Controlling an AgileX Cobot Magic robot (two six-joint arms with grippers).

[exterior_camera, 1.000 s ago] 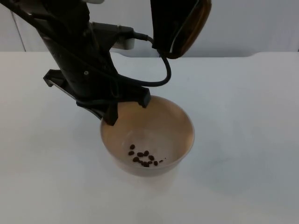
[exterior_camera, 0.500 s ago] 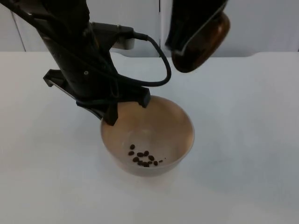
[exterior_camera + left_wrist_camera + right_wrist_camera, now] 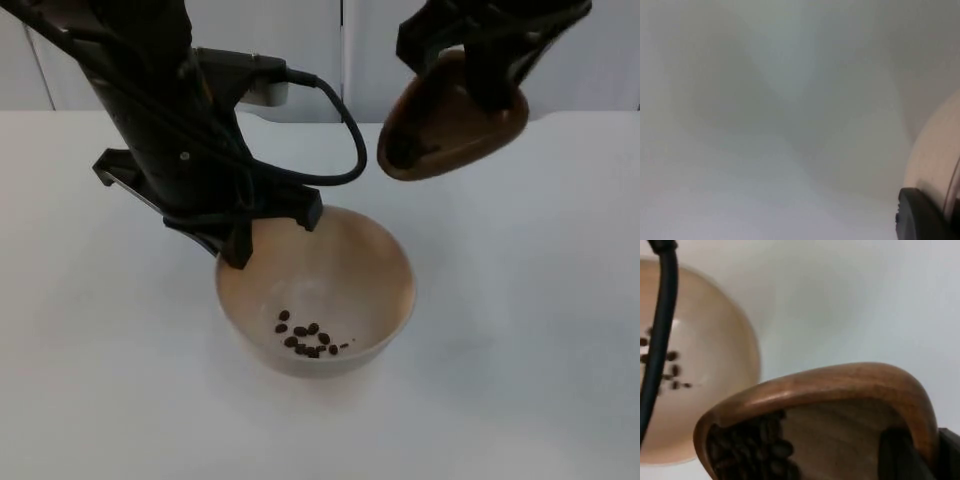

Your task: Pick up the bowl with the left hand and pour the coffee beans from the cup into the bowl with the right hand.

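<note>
A beige bowl (image 3: 375, 270) sits under my left gripper (image 3: 274, 230), which is shut on its far-left rim. Several coffee beans (image 3: 305, 338) lie in a small heap on its bottom. The bowl's outer wall (image 3: 935, 150) shows beside a black fingertip (image 3: 920, 217) in the left wrist view. My right gripper (image 3: 492, 80) is shut on a brown wooden cup (image 3: 450, 125), held in the air beyond the bowl's far-right side, tilted with its mouth toward the bowl. The cup (image 3: 840, 400) still holds a dark heap of beans (image 3: 750, 452), with the bowl (image 3: 715, 355) beneath it.
The white table top (image 3: 540, 330) stretches around the bowl on all sides. The grey partition wall (image 3: 600, 60) closes off the back edge.
The right gripper has carried the cup to the right and lower, swinging its mouth round toward the bowl. The left arm, the bowl and the beans in it have not moved.
</note>
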